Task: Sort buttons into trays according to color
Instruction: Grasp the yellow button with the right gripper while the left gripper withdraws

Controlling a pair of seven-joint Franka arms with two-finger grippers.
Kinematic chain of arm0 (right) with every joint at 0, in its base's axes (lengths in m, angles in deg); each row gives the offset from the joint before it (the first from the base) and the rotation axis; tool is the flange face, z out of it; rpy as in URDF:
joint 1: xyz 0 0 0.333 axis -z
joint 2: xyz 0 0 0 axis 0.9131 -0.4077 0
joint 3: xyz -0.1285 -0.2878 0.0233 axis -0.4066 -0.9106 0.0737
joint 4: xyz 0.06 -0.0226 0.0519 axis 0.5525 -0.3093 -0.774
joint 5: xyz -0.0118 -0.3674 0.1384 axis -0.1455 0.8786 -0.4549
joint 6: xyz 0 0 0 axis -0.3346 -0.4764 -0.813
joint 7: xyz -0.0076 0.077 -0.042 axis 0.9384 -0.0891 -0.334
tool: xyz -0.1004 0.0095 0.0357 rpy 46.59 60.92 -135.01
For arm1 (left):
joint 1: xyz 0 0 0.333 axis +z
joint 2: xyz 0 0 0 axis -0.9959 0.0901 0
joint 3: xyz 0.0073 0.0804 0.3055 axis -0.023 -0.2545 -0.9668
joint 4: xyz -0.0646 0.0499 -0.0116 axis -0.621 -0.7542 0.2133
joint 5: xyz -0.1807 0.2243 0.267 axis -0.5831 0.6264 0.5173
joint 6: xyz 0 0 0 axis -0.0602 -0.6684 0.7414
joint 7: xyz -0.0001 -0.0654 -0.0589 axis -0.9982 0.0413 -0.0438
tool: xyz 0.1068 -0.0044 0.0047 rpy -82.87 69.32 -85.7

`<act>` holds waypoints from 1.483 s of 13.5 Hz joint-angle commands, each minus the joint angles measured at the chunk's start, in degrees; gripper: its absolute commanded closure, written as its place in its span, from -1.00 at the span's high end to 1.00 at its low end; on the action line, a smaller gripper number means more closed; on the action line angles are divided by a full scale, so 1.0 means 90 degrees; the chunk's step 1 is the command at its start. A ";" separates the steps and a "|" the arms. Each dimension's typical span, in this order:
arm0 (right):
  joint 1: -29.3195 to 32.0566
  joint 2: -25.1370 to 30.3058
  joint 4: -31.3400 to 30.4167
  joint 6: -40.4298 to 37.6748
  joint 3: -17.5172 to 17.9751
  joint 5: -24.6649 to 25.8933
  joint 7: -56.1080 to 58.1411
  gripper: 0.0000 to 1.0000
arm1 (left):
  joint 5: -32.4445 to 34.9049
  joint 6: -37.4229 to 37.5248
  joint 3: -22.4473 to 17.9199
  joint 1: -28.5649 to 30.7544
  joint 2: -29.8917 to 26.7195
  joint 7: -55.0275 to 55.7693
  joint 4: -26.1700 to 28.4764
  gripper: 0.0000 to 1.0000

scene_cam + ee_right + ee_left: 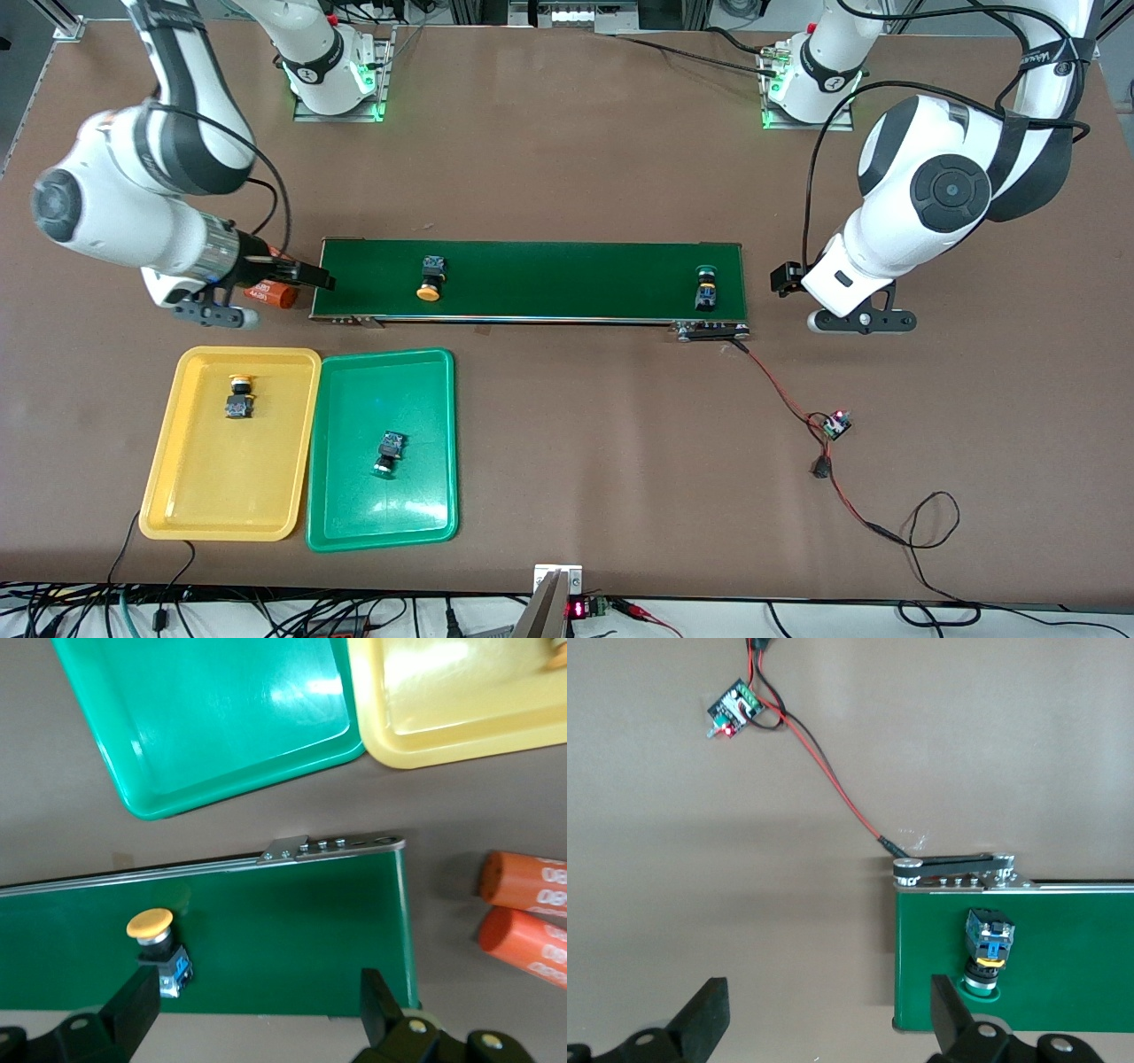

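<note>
Glossy plastic on both trays — the yellow tray [168, 461] and the green tray [434, 443], lower left of the front view, each throw back bright glare. The conveyor belt [567, 279] across the middle looks matt dark green, edged by a shiny metal rail [332, 847]. The table [567, 133] is a dull, smooth brown. Orange cylinders [523, 912] at the right edge of the right wrist view — smooth, with a soft sheen.

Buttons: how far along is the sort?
Half done. One yellow-capped button lies in the yellow tray, one green-capped button in the green tray. Nothing is in hand: right gripper and left gripper are open over the conveyor belt ends. Left on the belt: a yellow-capped button and a green-capped button.
</note>
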 commanded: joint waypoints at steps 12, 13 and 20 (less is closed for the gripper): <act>-0.0423 -0.0394 -0.0529 0.0690 0.0133 -0.0548 -0.0608 1.00 | -0.0060 0.2740 -0.0980 0.0161 0.0072 -0.0139 -0.2644 1.00; -0.0462 -0.0384 -0.0578 0.0700 0.0133 -0.0609 -0.0608 1.00 | -0.0050 0.2770 -0.0941 0.0103 0.0082 -0.0139 -0.2644 1.00; -0.0687 -0.0560 -0.0647 0.0710 0.0221 -0.0668 -0.0618 1.00 | -0.0312 0.2692 -0.0950 0.0609 0.0247 -0.1017 -0.2644 1.00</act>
